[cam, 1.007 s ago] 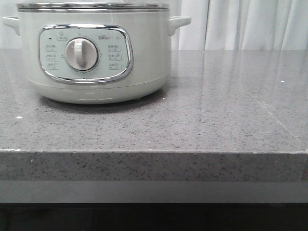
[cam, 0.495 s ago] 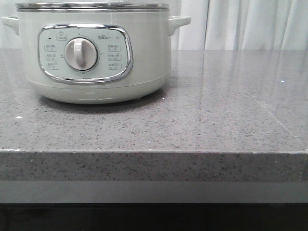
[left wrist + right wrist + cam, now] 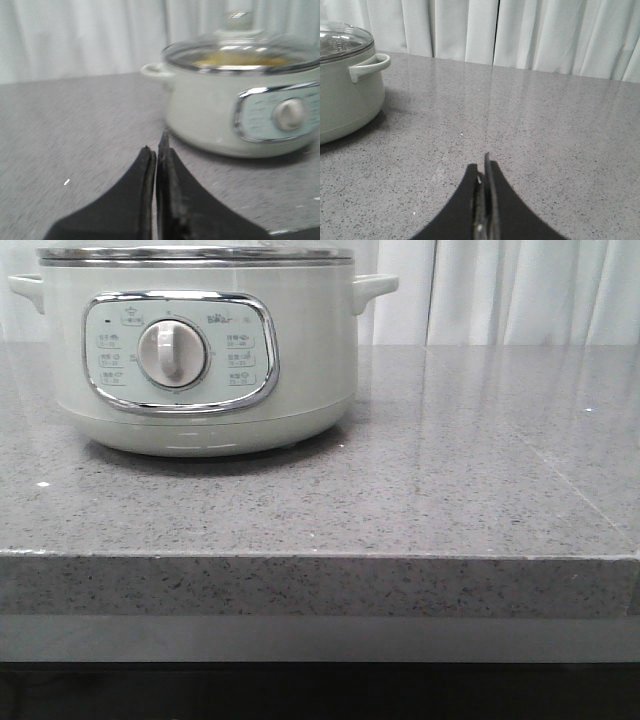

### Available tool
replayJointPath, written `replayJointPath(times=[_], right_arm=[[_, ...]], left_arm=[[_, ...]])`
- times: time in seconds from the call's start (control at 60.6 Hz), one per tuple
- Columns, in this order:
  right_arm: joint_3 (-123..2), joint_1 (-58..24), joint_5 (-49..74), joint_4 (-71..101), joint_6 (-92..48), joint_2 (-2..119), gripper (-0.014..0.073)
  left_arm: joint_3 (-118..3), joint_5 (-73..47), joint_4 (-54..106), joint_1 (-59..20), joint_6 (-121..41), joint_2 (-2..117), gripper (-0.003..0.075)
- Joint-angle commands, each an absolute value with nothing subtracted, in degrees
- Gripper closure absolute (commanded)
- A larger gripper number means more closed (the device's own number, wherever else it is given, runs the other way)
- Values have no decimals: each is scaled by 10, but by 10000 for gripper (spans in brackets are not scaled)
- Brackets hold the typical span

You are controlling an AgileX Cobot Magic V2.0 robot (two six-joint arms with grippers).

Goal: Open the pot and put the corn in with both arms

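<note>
Pale grey-green enamel-look round electric pot [image 3: 200,350] w/ chrome-framed panel and round dial [image 3: 172,352] is sitting on the speckled grey stone counter [image 3: 420,490], toward the robot's left and back near the white curtain [image 3: 520,290]. Its steel-rimmed glass lid [image 3: 240,47] is sitting on top, closed, w/ a opaque cream-beige round knob [image 3: 237,19] at centre.

Judging by size, the pot is looking heavy and stiff, unlikely to slide. The lid is prob. lighter but fragile and slick; the knob is the obvious hold, narrow enough for a pinch, though its smooth surface may be slipping in the jaws. Lift straight up.

Something yellowish is showing through the glass in the blurred left wrist view; can't tell if it's the corn cob. No cob is showing on the counter.

The black left gripper [image 3: 156,150] is hanging low beside the pot, jaws pressed together, holding nothing. The black right gripper [image 3: 484,172] is hanging well apart from the pot over bare counter, jaws likewise together, empty.

Nothing is standing between either gripper and the lid; side handle [image 3: 370,66] is the only projection.
</note>
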State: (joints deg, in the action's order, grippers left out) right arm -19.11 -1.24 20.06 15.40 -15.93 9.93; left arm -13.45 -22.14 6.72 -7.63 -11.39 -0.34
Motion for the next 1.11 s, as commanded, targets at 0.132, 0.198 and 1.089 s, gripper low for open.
replayJointPath(times=[0.132, 0.198, 1.089], right_arm=[[-207, -9, 154, 156, -164, 105, 662], [-207, -9, 154, 156, -164, 105, 662], [-207, -9, 153, 156, -164, 105, 662]], left_arm=[[-60, -109, 54, -4, -39, -17, 738], [-32, -84, 54, 3, -26, -17, 738], [4, -62, 54, 5, 0, -17, 738]])
